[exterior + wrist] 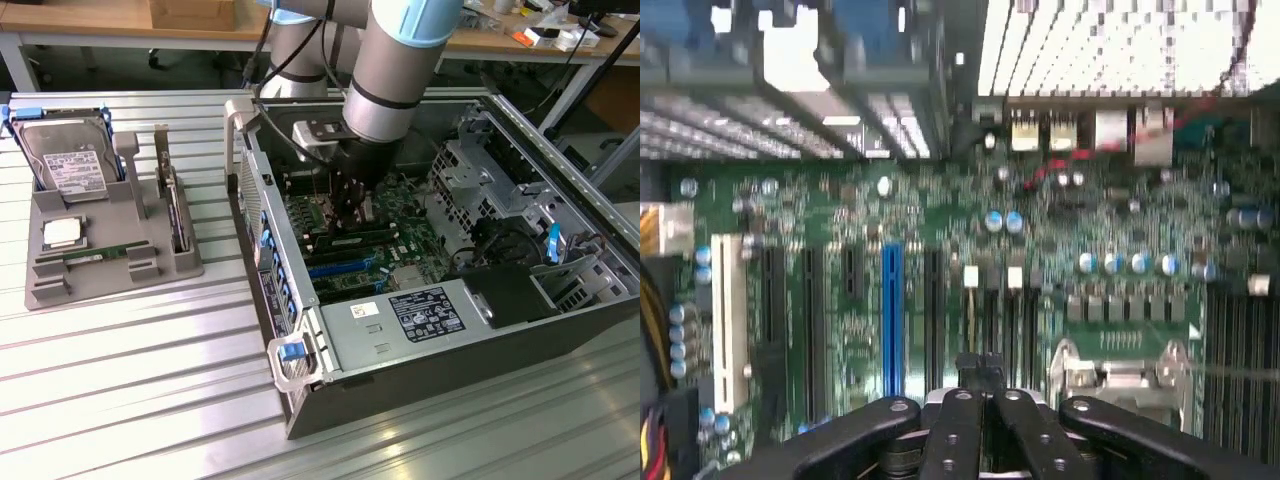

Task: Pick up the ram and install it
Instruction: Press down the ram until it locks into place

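In the exterior view, we find the grey and pale-blue robot arm reaching down into the open black desktop computer case, which lies on its side on the ribbed metal table. The black gripper hangs low over the green motherboard, just above the memory slots. Its fingers are pressed together, and nothing is pinched between them. To the exterior view's left, well apart from the case, a grey moulded holder tray carries a silver hard drive with a white label at its far end, a square silver CPU chip nearer, and the ram, a long thin green stick with a white label, lying flat in its groove near the tray's near edge.

In the wrist view, the gripper's black fingers meet at a closed tip above the motherboard. A blue expansion slot and black slots stand beyond them.
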You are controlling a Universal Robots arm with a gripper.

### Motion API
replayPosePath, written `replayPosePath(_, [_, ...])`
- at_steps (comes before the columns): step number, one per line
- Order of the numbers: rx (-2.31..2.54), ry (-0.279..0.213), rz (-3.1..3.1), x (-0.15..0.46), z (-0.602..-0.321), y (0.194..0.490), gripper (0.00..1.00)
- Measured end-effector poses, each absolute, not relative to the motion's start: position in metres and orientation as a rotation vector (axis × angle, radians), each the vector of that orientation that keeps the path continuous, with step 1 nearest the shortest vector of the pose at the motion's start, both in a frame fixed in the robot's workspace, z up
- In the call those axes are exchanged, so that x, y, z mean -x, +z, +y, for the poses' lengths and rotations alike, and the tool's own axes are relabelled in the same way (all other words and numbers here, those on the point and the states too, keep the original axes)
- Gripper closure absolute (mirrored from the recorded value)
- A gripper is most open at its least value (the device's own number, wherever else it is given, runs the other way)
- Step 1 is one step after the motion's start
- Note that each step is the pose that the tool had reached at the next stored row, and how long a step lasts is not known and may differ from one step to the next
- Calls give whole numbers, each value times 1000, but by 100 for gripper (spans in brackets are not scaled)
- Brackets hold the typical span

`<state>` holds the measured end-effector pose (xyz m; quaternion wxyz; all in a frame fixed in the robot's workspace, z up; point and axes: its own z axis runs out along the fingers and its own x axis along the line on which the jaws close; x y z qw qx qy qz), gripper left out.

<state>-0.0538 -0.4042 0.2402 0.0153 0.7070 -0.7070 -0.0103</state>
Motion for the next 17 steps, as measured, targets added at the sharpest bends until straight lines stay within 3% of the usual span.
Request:
replayPosePath(5, [-2200,-34,-2200,57,-405,229,89])
replayPosePath(10, [-2203,-37,-2202,55,-404,244,89])
replayPosePath(17, [-2191,-67,-2190,-2,-404,244,89])
